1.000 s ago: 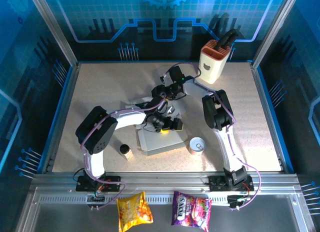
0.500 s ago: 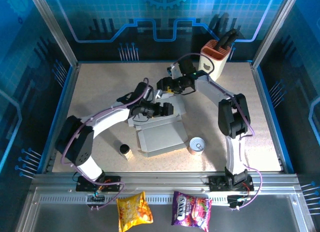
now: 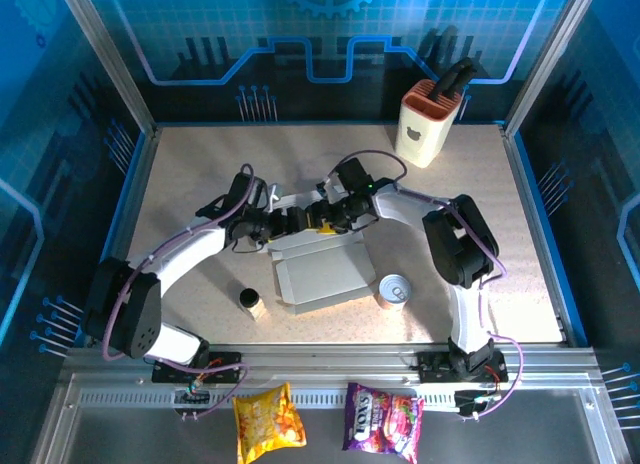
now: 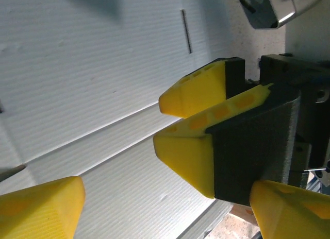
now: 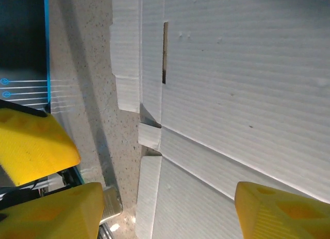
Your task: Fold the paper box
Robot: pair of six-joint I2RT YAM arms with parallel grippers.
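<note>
Paper box [image 3: 318, 274] lies flat mid-table, grey side up; left gripper [image 3: 283, 225] & right gripper [image 3: 322, 221] both spread wide, holding nothing, nose to nose over its far edge; imo they could clash or shove the box sideways. Right wrist cam shows a slot [image 5: 165, 52] & creases; top cam just the creases.

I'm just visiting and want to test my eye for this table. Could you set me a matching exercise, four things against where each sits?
1. paper box
2. tin can
3. knife block
4. yellow snack bag

a. far right corner of the table
b. grey ledge past the table's near edge
c. middle of the table
d. beside the box's near right corner

Pairs: 1-c, 2-d, 3-a, 4-b
</note>
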